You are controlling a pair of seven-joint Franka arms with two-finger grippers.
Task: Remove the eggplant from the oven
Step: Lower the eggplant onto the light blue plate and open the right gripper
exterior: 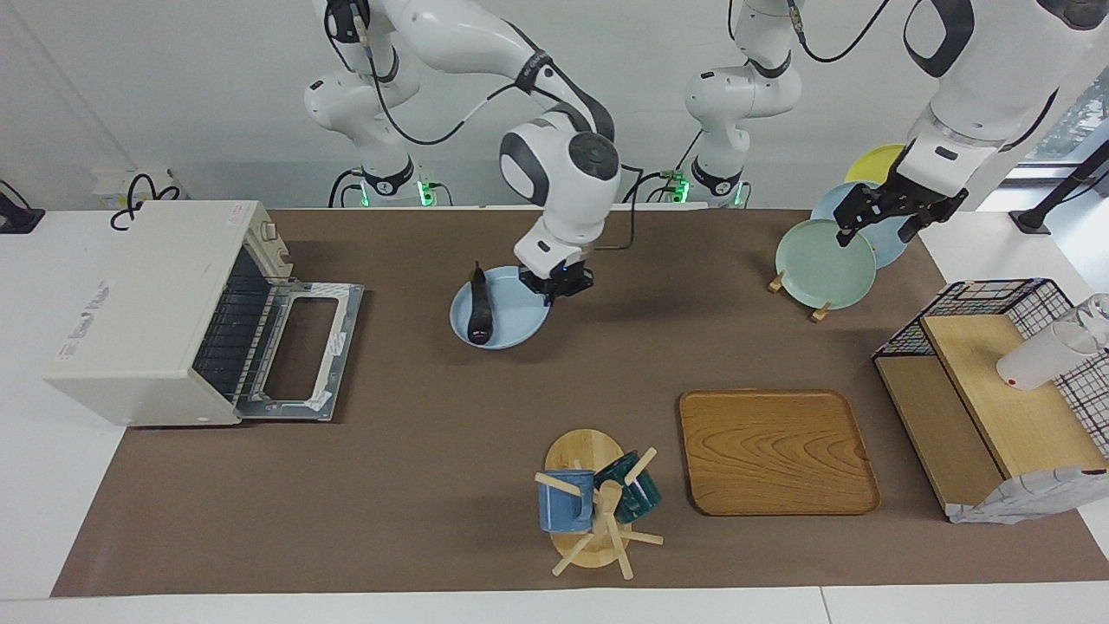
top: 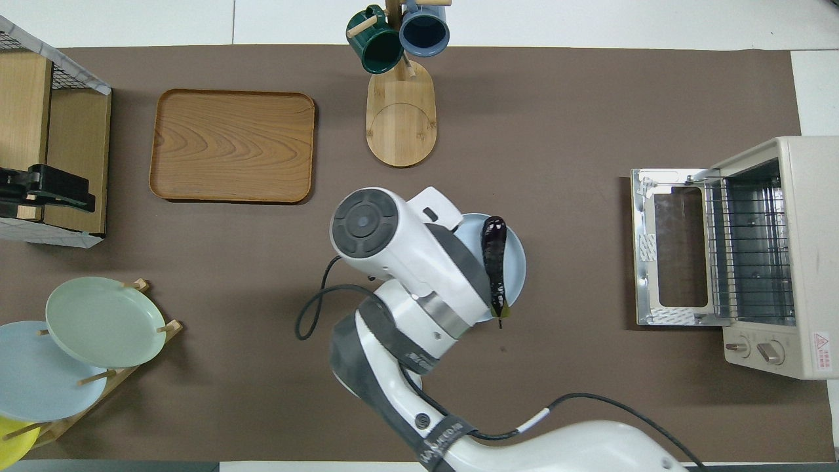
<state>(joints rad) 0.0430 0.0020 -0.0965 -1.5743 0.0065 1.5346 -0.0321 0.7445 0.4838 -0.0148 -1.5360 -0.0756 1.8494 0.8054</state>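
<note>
Right gripper [exterior: 554, 286] clenched on blue plate [exterior: 511, 328] rim; eggplant [exterior: 478, 312] lies lengthwise beside it, oven-side; left gripper [exterior: 897, 212] waits, jaws wide

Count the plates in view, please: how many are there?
4: three in the wooden rack at the left arm's end, green, blue, yellow; one blue plate carrying the eggplant, held mid-table.
</note>
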